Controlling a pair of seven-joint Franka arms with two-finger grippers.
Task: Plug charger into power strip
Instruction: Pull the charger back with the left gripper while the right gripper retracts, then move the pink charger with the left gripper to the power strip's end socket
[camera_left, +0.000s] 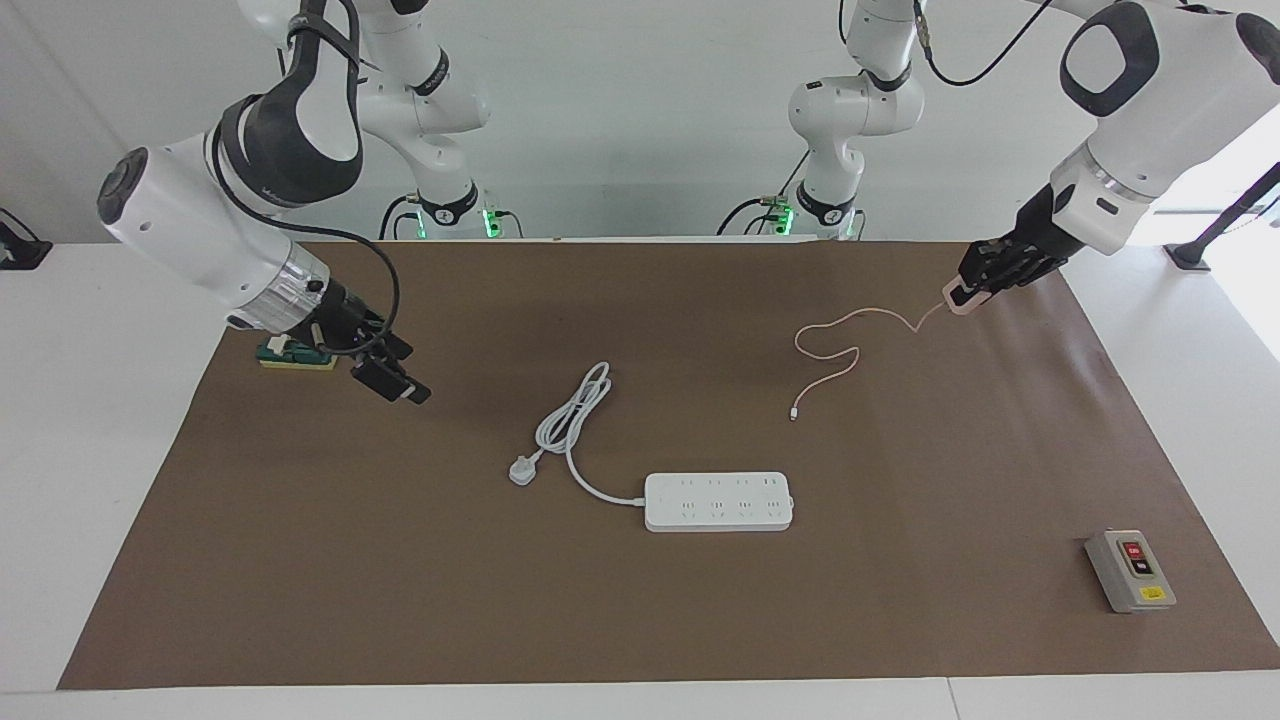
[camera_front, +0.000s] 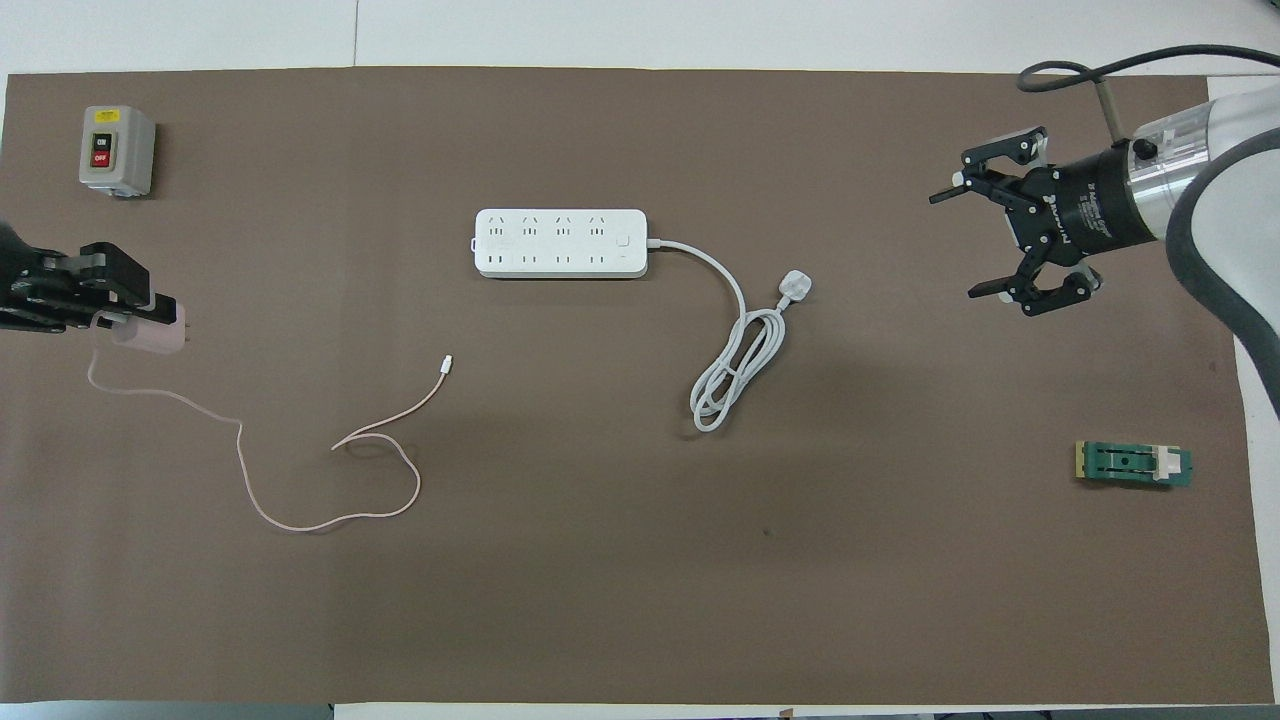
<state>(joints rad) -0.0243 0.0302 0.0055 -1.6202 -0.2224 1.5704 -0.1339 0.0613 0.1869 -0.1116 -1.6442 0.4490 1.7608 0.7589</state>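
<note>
The white power strip (camera_left: 720, 502) (camera_front: 560, 243) lies flat mid-table, sockets up, with its thick white cord and plug (camera_left: 522, 468) (camera_front: 795, 288) coiled beside it toward the right arm's end. My left gripper (camera_left: 965, 290) (camera_front: 140, 318) is shut on the pale pink charger (camera_left: 958, 298) (camera_front: 150, 336) at the left arm's end of the mat, well above it. The charger's thin pink cable (camera_left: 850, 360) (camera_front: 330, 520) trails in loops on the mat, nearer to the robots than the strip. My right gripper (camera_left: 405, 372) (camera_front: 962, 243) is open and empty, held over the mat at the right arm's end.
A grey switch box with red and black buttons (camera_left: 1130, 570) (camera_front: 117, 150) sits at the corner of the mat at the left arm's end, farther from the robots than the charger. A small green and yellow block (camera_left: 297, 355) (camera_front: 1133, 464) lies at the right arm's end.
</note>
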